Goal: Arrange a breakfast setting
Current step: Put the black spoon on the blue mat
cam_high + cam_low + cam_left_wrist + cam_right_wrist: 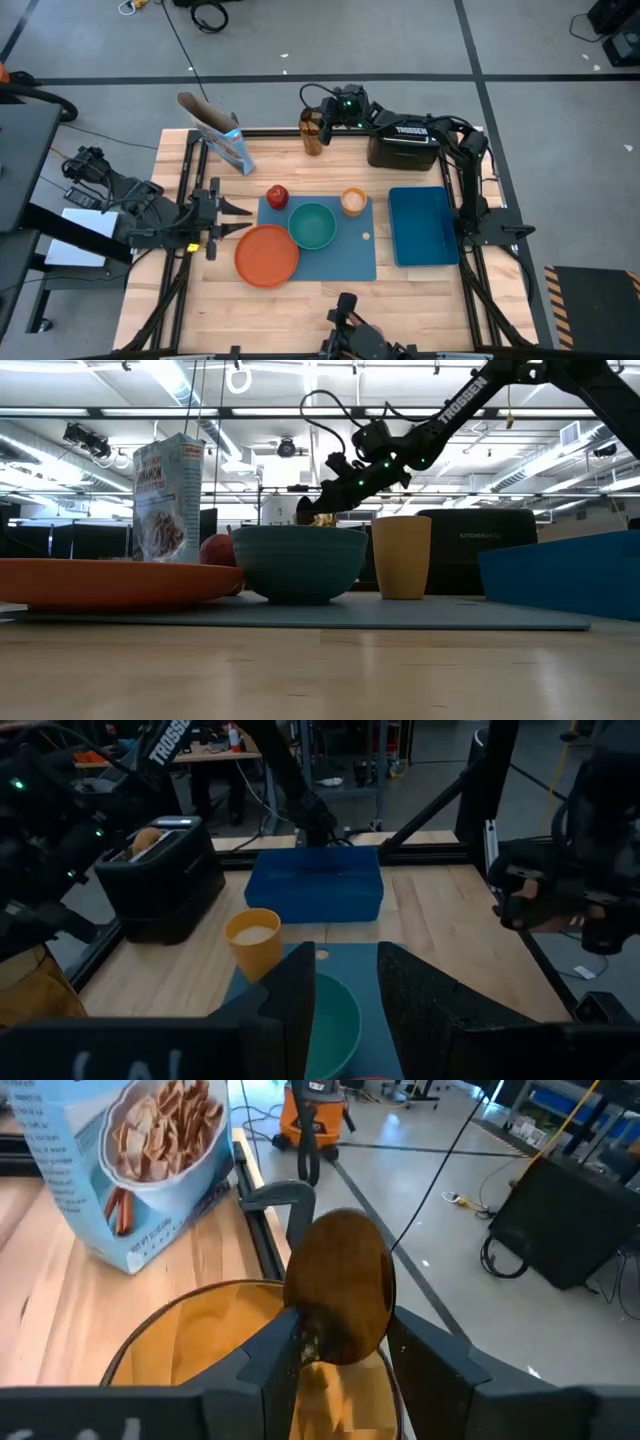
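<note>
Step in hand: fetching the spoon (340, 1285). Right gripper (335, 1342) is at the bench's far edge, closing on the spoon above a yellow holder (200, 1345); next move, I'd say, is carrying it to the placemat (335, 258). Left gripper (345, 990) waits spread apart at the placemat's left edge.

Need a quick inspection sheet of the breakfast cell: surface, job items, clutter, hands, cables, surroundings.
Surface: wooden table in a black frame.
Job's things: blue placemat carries the teal bowl and orange cup; orange plate overlaps its left edge; red apple at its far-left corner; cereal box upright behind.
Clutter: blue bin, black toaster, tan container.
Hands: right hand closing on a brown spoon over the container; left hand open beside the plate.
Cables: black cables on the floor beyond the table.
Surroundings: workshop benches.
</note>
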Robot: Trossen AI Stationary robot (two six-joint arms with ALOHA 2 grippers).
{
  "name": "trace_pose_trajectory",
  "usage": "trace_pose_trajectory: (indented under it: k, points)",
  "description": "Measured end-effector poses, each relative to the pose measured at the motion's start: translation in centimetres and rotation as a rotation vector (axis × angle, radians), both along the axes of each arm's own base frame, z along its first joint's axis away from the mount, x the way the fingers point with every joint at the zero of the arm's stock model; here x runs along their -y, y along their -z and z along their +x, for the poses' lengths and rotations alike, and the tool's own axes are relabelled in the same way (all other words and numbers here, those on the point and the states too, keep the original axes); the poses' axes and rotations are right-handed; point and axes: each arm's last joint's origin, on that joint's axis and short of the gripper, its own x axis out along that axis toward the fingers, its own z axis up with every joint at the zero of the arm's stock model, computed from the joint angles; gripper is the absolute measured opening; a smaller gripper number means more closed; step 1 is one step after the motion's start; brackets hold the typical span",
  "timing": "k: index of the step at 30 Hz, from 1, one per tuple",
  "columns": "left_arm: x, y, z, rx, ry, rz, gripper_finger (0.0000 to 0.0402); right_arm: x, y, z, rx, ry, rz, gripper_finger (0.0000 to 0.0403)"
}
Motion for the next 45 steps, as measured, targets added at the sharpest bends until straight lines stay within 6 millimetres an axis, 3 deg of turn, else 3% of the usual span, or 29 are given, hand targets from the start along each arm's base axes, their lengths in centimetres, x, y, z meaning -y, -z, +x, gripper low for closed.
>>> trace_pose_trajectory:
  k: [10,19,26,37,45]
  points:
    - [0.0,0.1,0.0,-0.007,0.006,0.024,0.0118,0.0,-0.3,0.1,0.032,-0.032,-0.014,0.0116]
    - [0.0,0.0,0.0,-0.006,0.005,0.019,0.0118,0.0,-0.6,0.2,0.057,-0.022,-0.020,0.0014]
    - [0.0,0.0,0.0,-0.003,0.003,0.011,0.0118,-0.3,-1.2,0.1,0.057,-0.029,-0.024,0.0020]
    - [0.0,0.0,0.0,-0.001,0.003,0.007,0.0118,-2.6,-7.4,-1.5,0.147,-0.050,-0.119,0.0009]
    - [0.0,0.0,0.0,0.002,0.002,0.005,0.0118,-5.9,-13.2,-4.1,0.183,0.024,-0.205,0.0008]
